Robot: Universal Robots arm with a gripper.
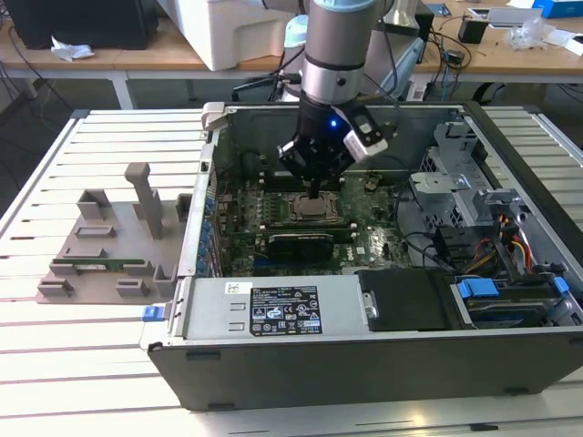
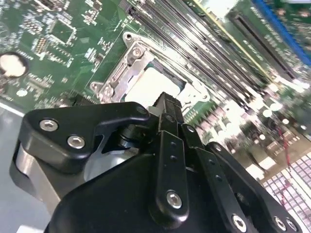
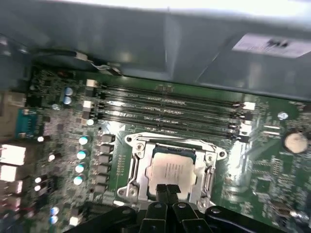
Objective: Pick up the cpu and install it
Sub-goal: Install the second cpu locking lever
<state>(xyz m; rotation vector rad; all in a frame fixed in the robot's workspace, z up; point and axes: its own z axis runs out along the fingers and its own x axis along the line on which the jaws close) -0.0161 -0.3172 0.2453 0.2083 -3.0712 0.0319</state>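
Over the socket (image 3: pixel 170 170)
My gripper (image 3: pixel 167 190) hangs above the cpu (image 3: pixel 171 172) seated in it, jaws pressed together, gripping nothing

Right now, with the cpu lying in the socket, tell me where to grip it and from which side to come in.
Come straight down from above. The cpu lies flat inside the socket frame, so its thin edges sit boxed in by metal and only its pale flat top is open. Pinching the sides looks awkward; the pincer would likely need two opposite edges where the frame leaves gaps.
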